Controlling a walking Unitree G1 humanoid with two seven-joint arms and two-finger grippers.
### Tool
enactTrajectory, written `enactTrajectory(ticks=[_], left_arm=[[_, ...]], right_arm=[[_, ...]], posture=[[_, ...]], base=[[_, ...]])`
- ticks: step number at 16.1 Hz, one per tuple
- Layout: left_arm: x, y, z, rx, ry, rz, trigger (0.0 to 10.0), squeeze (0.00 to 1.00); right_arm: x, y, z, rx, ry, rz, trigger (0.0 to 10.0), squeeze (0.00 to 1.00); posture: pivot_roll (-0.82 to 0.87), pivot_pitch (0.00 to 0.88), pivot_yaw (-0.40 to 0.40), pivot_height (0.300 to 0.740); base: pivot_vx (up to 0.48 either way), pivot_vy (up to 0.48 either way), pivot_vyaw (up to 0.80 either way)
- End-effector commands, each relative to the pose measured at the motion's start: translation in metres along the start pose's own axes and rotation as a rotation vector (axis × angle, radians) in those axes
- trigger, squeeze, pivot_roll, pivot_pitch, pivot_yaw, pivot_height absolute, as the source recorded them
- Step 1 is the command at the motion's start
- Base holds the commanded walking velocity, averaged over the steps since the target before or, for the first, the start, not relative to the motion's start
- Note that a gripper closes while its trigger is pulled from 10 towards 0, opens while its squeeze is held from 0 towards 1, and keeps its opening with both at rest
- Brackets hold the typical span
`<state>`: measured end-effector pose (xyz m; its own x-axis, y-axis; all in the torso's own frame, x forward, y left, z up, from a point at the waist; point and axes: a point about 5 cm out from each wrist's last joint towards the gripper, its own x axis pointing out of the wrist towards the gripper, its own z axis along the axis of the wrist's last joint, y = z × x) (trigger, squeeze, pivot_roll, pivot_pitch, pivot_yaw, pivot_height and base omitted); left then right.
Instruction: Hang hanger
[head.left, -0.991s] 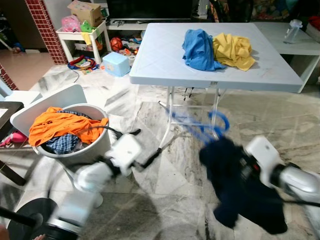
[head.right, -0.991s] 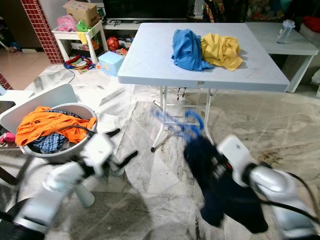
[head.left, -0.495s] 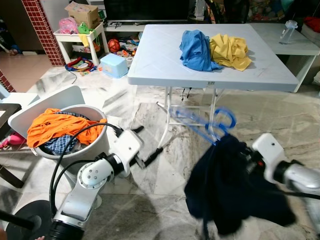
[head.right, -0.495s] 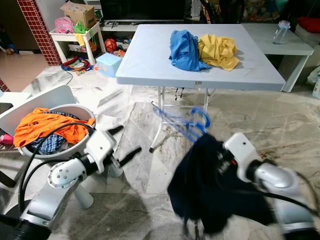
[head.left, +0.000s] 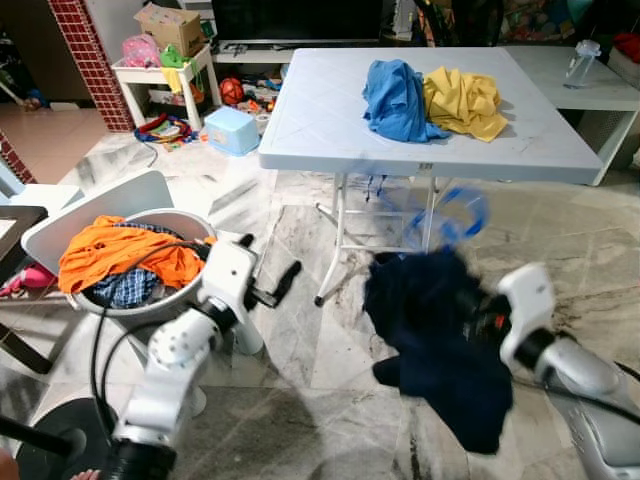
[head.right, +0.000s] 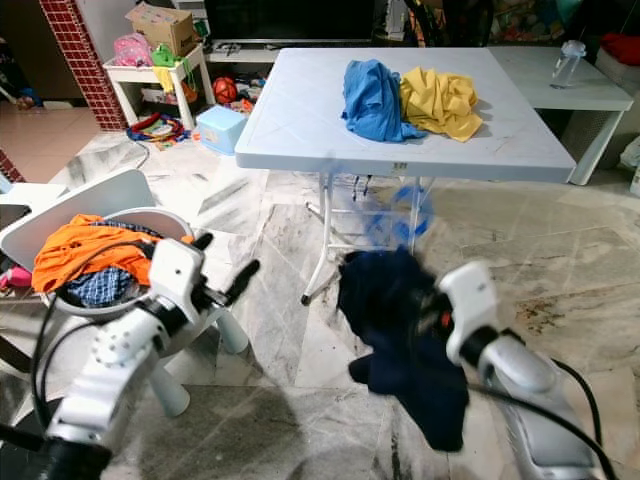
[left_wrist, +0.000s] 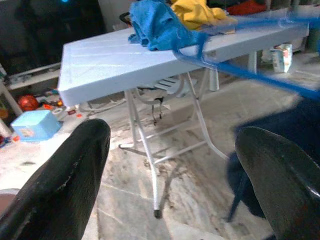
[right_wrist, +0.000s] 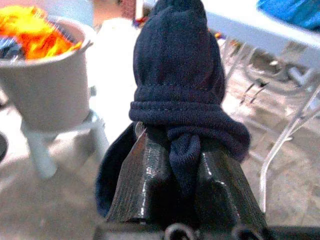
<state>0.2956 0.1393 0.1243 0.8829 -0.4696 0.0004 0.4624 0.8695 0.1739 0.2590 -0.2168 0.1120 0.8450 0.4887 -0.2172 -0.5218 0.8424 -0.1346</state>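
A robot stands on a marble floor facing a white folding table (head.left: 330, 120) at twelve o'clock. Its right gripper (right_wrist: 172, 172) is clamped on the bunched collar of a dark navy garment (head.left: 435, 345), held low at about four o'clock. Above the garment, a blue hanger (head.left: 450, 215) shows as a motion-blurred streak just in front of the table edge; it seems to be threaded into the garment, though the blur makes that uncertain. Compared with half a second ago, the right gripper has hardly moved, so the garment is still held low in front of the table, with no rail visible yet. The left gripper (left_wrist: 172, 165), fingers spread and empty, hovers at eight o'clock beside a grey laundry basket (head.left: 190, 295) of orange clothes (head.left: 120, 255).
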Motion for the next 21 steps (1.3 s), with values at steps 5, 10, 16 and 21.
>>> enactTrajectory(ticks=[5, 10, 16, 21], left_arm=[[0.003, -0.002, 0.0, -0.007, -0.003, 0.008, 10.0, 0.0], [0.004, -0.006, -0.001, -0.008, -0.003, -0.002, 10.0, 0.0], [0.005, -0.008, -0.002, -0.009, 0.0, -0.008, 10.0, 0.0], [0.007, -0.012, -0.003, 0.018, 0.022, -0.039, 10.0, 0.0]], right_arm=[[-0.003, -0.008, 0.011, -0.059, -0.012, -0.012, 10.0, 0.0], [0.0, -0.001, 0.011, -0.055, -0.017, 0.001, 10.0, 0.0], [0.004, -0.002, 0.012, -0.054, -0.023, -0.012, 10.0, 0.0], [-0.003, -0.005, 0.009, -0.089, 0.029, 0.066, 10.0, 0.0]], posture=[[-0.04, 0.0, 0.015, 0.74], [-0.04, 0.0, 0.015, 0.74], [-0.04, 0.0, 0.017, 0.74], [-0.04, 0.0, 0.015, 0.74]], base=[[0.053, 0.0, 0.0], [0.347, 0.0, 0.0], [0.368, 0.0, 0.0], [0.213, 0.0, 0.0]])
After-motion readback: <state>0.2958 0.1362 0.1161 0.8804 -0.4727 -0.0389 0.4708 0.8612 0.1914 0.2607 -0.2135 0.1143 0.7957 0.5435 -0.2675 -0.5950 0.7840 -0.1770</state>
